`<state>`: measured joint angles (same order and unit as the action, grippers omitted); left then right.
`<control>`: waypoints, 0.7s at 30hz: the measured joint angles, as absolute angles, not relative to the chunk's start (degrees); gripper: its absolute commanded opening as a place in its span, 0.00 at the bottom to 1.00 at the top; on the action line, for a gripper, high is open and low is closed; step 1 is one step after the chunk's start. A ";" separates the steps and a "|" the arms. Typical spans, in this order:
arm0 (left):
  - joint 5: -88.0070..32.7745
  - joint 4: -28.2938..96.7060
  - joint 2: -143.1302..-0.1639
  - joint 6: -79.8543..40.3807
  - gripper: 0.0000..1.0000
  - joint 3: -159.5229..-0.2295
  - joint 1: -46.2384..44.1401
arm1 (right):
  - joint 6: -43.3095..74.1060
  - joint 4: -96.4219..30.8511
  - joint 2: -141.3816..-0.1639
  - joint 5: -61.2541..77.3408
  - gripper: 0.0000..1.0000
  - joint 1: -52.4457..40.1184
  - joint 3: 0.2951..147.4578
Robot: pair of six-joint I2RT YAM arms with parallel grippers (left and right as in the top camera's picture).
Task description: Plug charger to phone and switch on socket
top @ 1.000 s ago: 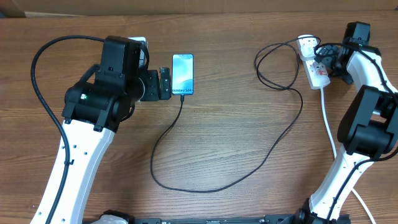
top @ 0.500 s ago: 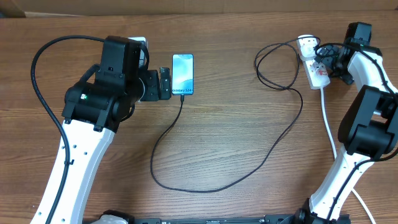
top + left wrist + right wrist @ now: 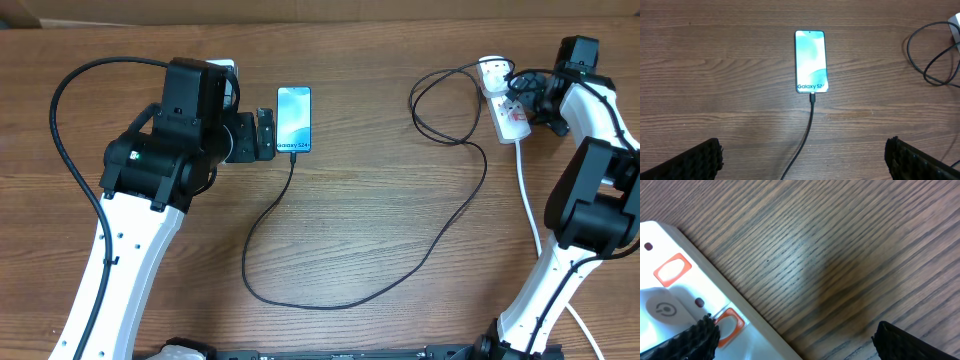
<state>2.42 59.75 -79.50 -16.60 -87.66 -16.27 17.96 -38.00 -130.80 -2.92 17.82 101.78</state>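
While the left pincer [image 3: 265,134] hangs spread wide just beside the phone [image 3: 811,61], that slim glossy slab lies flat on the wood-grain surface [image 3: 380,200]. The charger [image 3: 810,117] meets the phone's "Galaxy" edge. Its thin black cable loops loosely across toward the socket [image 3: 512,116], a smooth white oblong with orange-red switches and a thick white cord [image 3: 526,190] trailing off it. The right pincer [image 3: 797,339] stands spread above the socket, one ribbed black finger overlapping a switch.

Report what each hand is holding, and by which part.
Nothing is held. The left hand is open beside the phone; the right hand is open by the socket.
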 measured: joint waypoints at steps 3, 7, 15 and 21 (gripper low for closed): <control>2.42 59.77 -79.50 -16.62 0.99 -87.66 -16.27 | 17.82 -38.13 -130.80 -2.31 1.00 17.93 101.78; 2.42 59.77 -79.50 -16.60 1.00 -87.66 -16.27 | 17.61 -38.20 -130.80 -1.28 1.00 17.93 101.78; 2.42 59.77 -79.50 -16.62 0.99 -87.66 -16.27 | 16.84 -38.63 -130.80 0.67 1.00 17.85 101.65; 2.44 59.77 -79.50 -16.60 1.00 -87.66 -16.27 | 16.64 -38.92 -130.80 1.17 1.00 17.85 101.65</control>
